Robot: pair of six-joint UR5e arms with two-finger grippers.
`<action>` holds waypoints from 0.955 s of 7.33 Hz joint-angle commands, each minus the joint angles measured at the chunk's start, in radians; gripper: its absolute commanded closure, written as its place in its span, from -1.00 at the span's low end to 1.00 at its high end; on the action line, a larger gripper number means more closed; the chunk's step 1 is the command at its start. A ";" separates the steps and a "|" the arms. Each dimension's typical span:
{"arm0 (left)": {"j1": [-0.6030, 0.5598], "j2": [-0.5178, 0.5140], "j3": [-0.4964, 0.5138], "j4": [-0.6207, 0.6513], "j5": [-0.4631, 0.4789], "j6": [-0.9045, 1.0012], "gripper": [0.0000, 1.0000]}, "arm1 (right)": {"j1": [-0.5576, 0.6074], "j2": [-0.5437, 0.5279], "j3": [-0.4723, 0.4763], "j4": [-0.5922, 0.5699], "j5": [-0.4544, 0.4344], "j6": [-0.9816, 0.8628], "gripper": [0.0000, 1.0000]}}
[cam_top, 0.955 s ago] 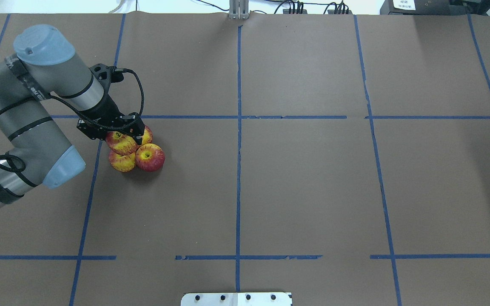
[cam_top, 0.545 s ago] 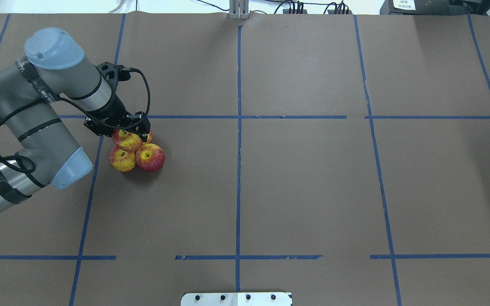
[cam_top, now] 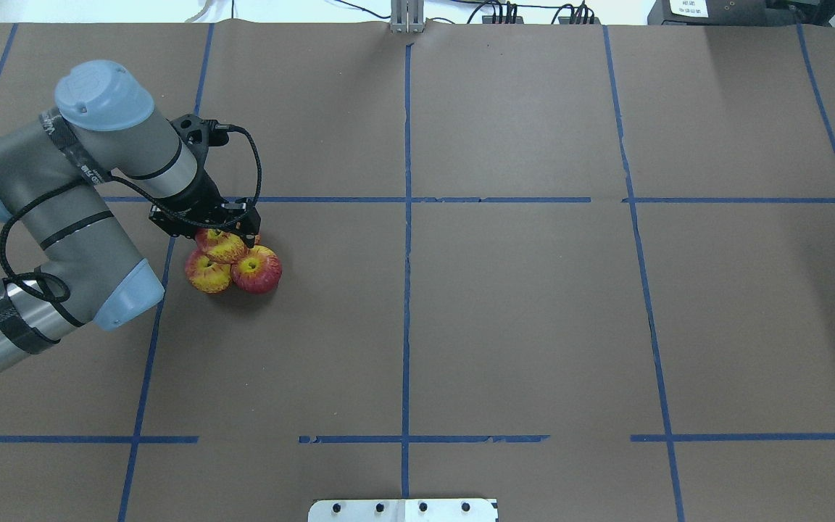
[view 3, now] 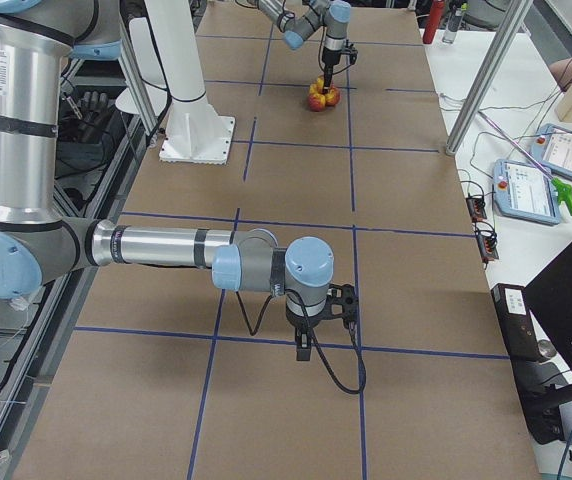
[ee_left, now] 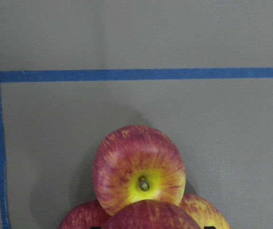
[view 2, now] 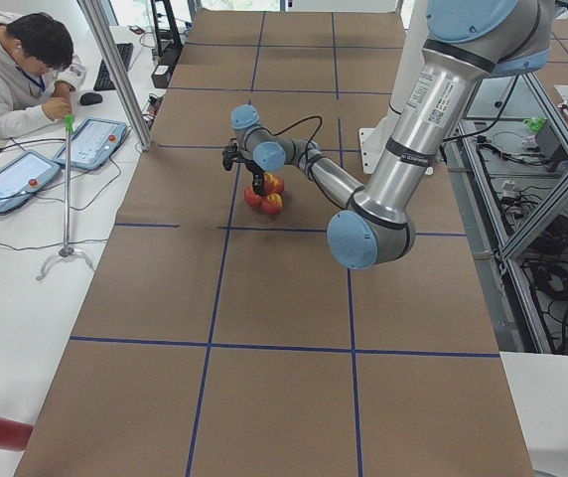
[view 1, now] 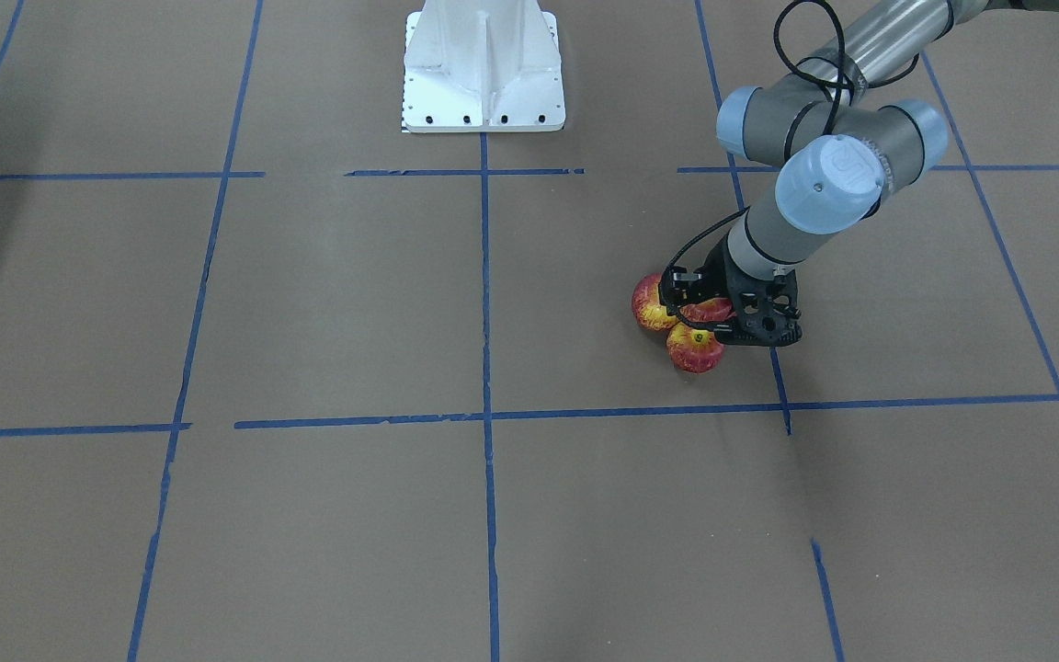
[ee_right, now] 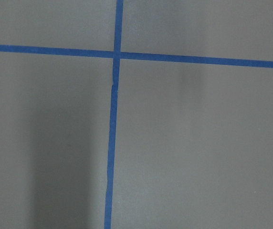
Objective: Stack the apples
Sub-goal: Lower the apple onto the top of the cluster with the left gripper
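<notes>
Three apples sit in a tight cluster on the brown table: one at the front left [cam_top: 206,274], one at the front right [cam_top: 256,270], one mostly hidden behind [cam_top: 254,236]. My left gripper [cam_top: 226,242] is shut on a fourth apple [cam_top: 223,248] and holds it over the middle of the cluster. The left wrist view shows the held apple [ee_left: 151,215] at the bottom edge above the other three [ee_left: 139,167]. In the front-facing view the left gripper [view 1: 723,320] covers part of the cluster [view 1: 695,351]. My right gripper [view 3: 311,345] shows only in the exterior right view, over bare table; I cannot tell its state.
Blue tape lines [cam_top: 406,217] divide the brown paper. The white robot base plate [view 1: 483,83] stands at the robot's edge. An operator [view 2: 16,70] sits with tablets [view 2: 90,141] beyond the table's left end.
My left gripper has barely moved, with the apple still in it. The three lower apples stayed put.
</notes>
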 commanded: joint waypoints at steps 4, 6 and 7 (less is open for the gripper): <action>-0.001 0.014 -0.021 0.006 0.001 -0.001 1.00 | 0.000 0.000 0.000 0.000 0.000 0.000 -1.00; 0.000 0.014 -0.018 0.006 0.001 -0.001 0.50 | 0.000 0.000 0.000 0.000 0.000 0.000 -1.00; 0.002 0.014 -0.016 0.001 0.001 0.001 -0.50 | 0.000 0.000 0.000 0.000 0.000 0.000 -1.00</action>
